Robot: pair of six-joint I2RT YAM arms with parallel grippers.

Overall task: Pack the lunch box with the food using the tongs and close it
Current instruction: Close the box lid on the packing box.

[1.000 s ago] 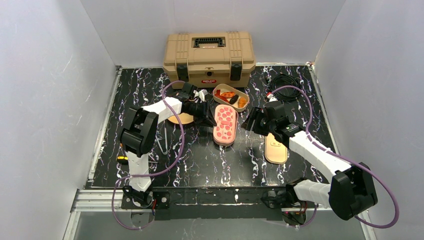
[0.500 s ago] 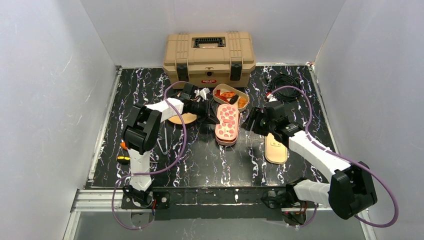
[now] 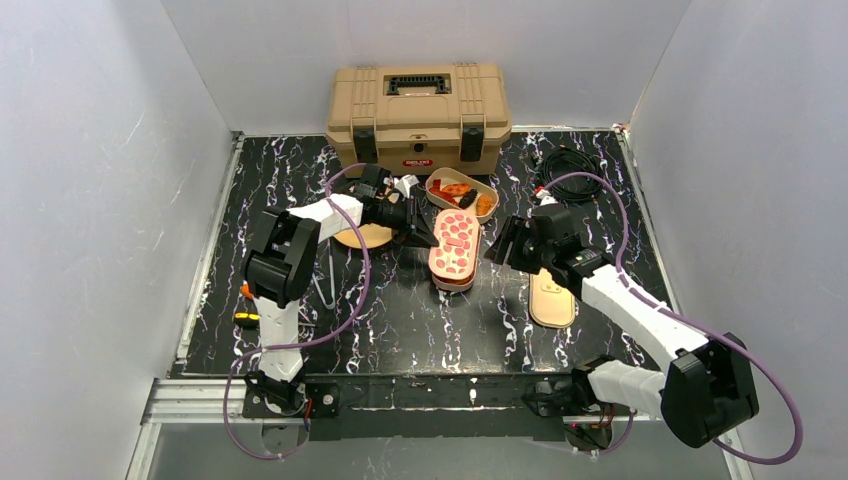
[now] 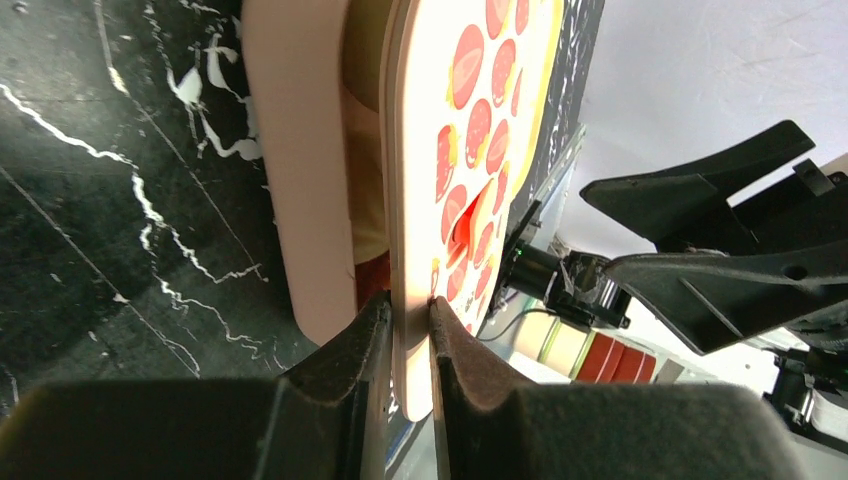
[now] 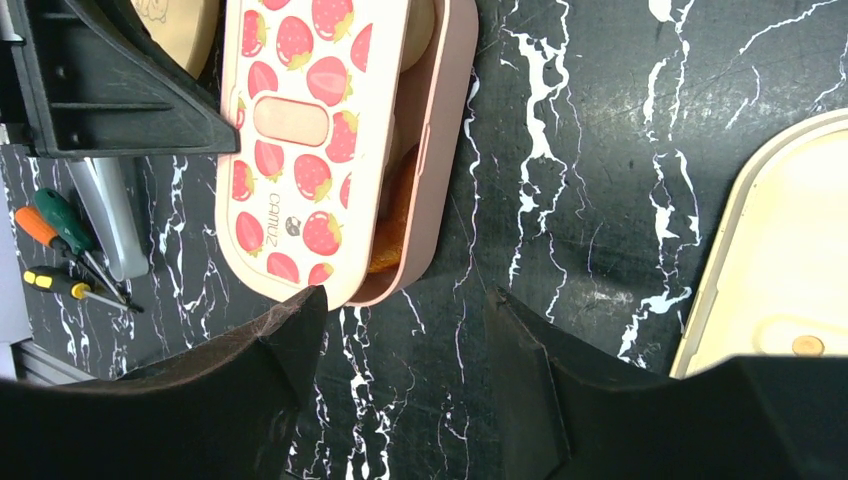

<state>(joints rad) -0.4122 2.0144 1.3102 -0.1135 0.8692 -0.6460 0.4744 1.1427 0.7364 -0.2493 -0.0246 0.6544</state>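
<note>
Left pincer (image 4: 410, 318): clamped on the strawberry-print lid (image 4: 470, 150) rim, holding it askew over the pink lunch box (image 4: 300, 160) at frame centre, likely to seat it.
Right pincer (image 5: 405, 300): apart, hovering off the box's right side, probably to steady it.
Food (image 5: 392, 240): orange pieces peek from under the lid.

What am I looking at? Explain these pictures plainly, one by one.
This is a robot with two arms at a black marble table. The overhead picture shows both arms. The other two pictures come from a camera on each wrist. The left gripper pinches the edge of the strawberry lid, askew over the pink lunch box, which has food inside. The right gripper hovers open, holding nothing. Also there: an open food tray, a tan toolbox and a cream lid.
</note>
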